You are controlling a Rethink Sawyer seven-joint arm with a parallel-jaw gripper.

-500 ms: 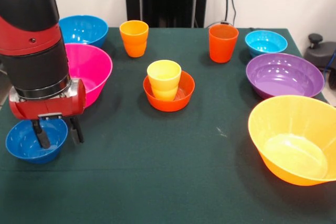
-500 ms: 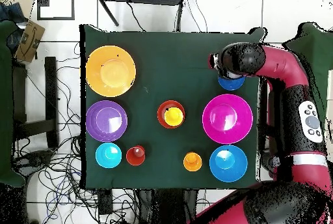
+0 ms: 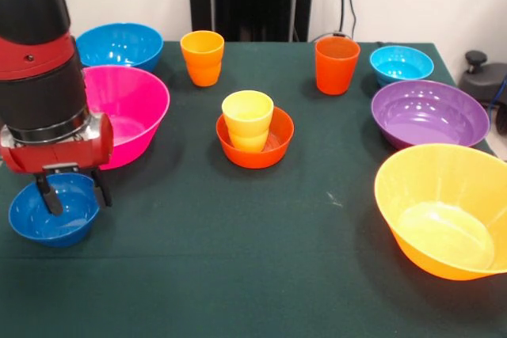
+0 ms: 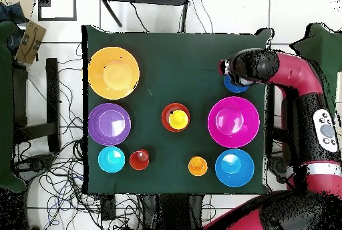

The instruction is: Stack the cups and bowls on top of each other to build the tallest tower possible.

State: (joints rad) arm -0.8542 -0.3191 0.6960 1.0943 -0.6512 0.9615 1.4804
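The small dark blue bowl [image 3: 47, 218] sits at the table's front left corner in the front view, and shows partly under the arm in the overhead view [image 4: 235, 87]. My gripper [image 3: 74, 193] is open and low over it, one finger above the bowl and the other just outside its right rim. The yellow cup [image 3: 247, 119] stands upright in the small orange-red bowl [image 3: 255, 151] at the table's middle. The light orange cup [image 3: 203, 57], the red-orange cup [image 3: 337, 65] and the cyan bowl [image 3: 402, 63] stand apart along the far side.
The large pink bowl [image 3: 135, 108] is right behind my gripper, with the medium blue bowl [image 3: 120, 43] beyond it. The purple bowl [image 3: 428, 112] and the large yellow-orange bowl [image 3: 444, 211] stand on the right. Cables lie on the floor round the table.
My gripper has moved a little left in the front view, so it now stands more squarely over the dark blue bowl's rim. Nothing else has moved.
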